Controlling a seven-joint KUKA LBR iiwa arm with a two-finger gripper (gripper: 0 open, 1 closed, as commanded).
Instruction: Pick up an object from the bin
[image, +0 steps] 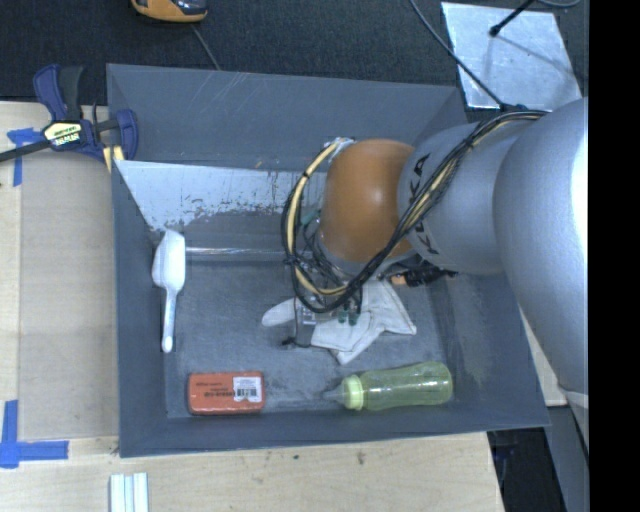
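Gripper (299, 331) low at the left edge of a crumpled white cloth (385, 315) in mid-bin. The cloth's bulk spreads from the gripper toward the view's right, under the wrist. Whether the gripper is released or clenched cannot be told. Just below the cloth, a green bottle (400, 387) lies left to right. Lower left of the cloth, a red block (226, 392); well left, a white scoop (168, 270).
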